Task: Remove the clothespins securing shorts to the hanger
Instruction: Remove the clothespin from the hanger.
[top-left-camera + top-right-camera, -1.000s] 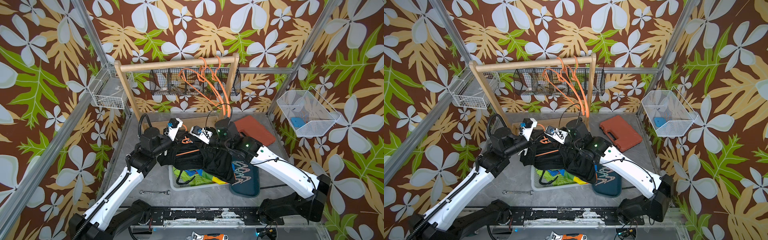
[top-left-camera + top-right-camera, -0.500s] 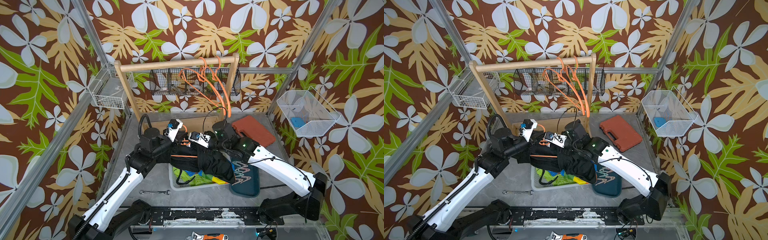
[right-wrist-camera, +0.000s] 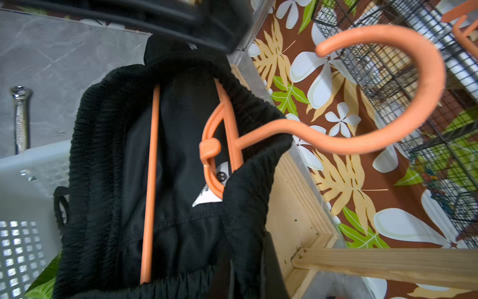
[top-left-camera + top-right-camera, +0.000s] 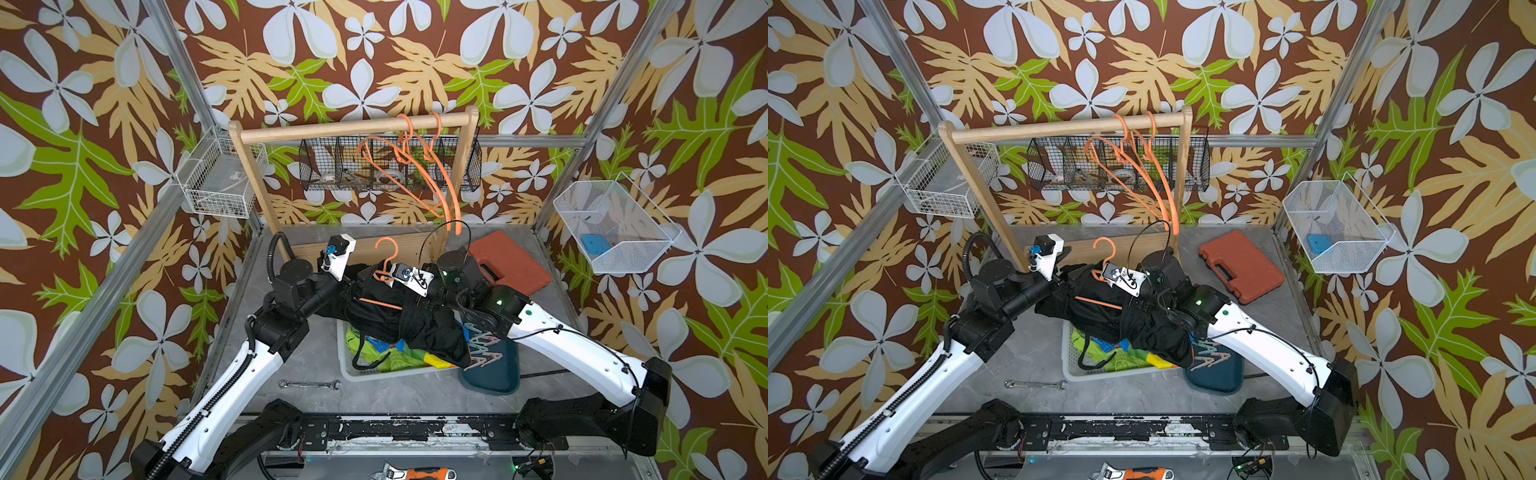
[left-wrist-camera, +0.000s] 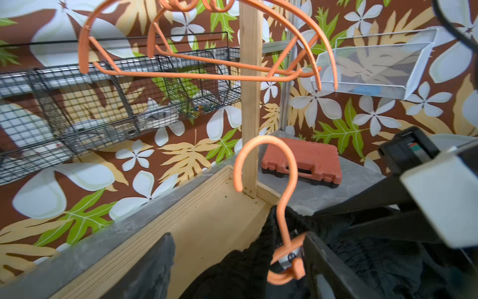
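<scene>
The clothespins [image 4: 482, 353] lie in a loose heap on a dark teal tray [image 4: 494, 376], just beside the white basket [image 4: 345, 365] and partly under my right arm. The black shorts [image 4: 386, 311] hang in the air over that basket, draped on an orange hanger [image 4: 388, 255] whose hook points toward the back wall; its bar runs inside the waistband in the right wrist view. My left gripper [image 5: 238, 240] stands wide, one finger [image 5: 157, 264] clear of the cloth, with the hanger's neck and a fold of black fabric between the two. My right gripper [image 3: 247, 279] is closed, and as far as I can tell it pinches the black shorts. Below, the lime green shorts [image 4: 368, 353] and the colour-blocked shorts [image 4: 415, 358] sit crumpled in the basket. A spanner [image 4: 309, 384] lies on the grey table in front of it, a red case [image 4: 513, 266] behind my right arm. Two more hangers [image 4: 415, 166] hang from the wooden rail [image 4: 332, 131].
</scene>
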